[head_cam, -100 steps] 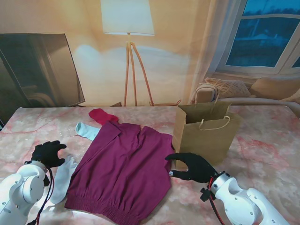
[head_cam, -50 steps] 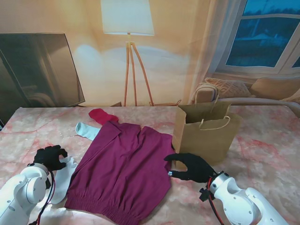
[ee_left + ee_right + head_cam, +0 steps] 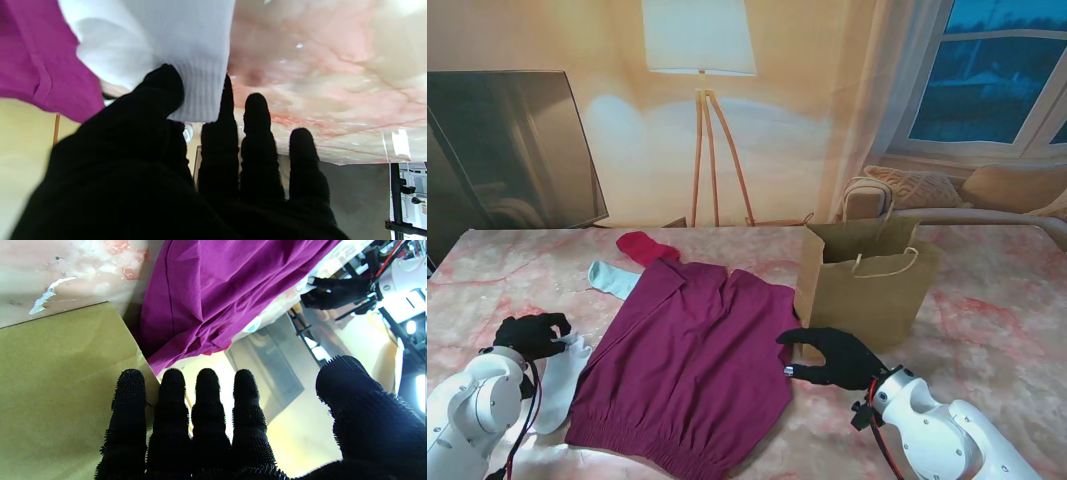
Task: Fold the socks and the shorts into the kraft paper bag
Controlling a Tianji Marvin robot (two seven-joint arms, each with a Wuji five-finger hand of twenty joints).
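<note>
**Left hand closes on the white sock's cuff**

Since the earlier frames, the left hand (image 3: 530,334) has dropped toward the tabletop (image 3: 987,320) and curled its fingers, which a second ago were spread above the white sock (image 3: 562,375). Now the thumb (image 3: 163,85) presses on the ribbed cuff of that sock while the index finger lies along the cuff's edge; the wrist view shows the fabric pinched between them, the other two fingers standing free beside it. The right hand (image 3: 832,357) has barely shifted.

Magenta shorts (image 3: 692,360) lie spread flat in the middle of the tabletop, waistband nearest the robot, their left edge just beside the white sock. A light blue sock (image 3: 613,278) and a red sock (image 3: 647,246) lie at the far corner of the shorts, the red one partly tucked under the cloth.

The kraft paper bag (image 3: 867,290) stands upright and open to the right of the shorts, its rope handles up. The right hand hovers at the bag's near left corner, over the right edge of the shorts, fingers held together and thumb apart, holding nothing; its wrist view shows the bag's wall (image 3: 63,380) close to the fingertips.
</note>
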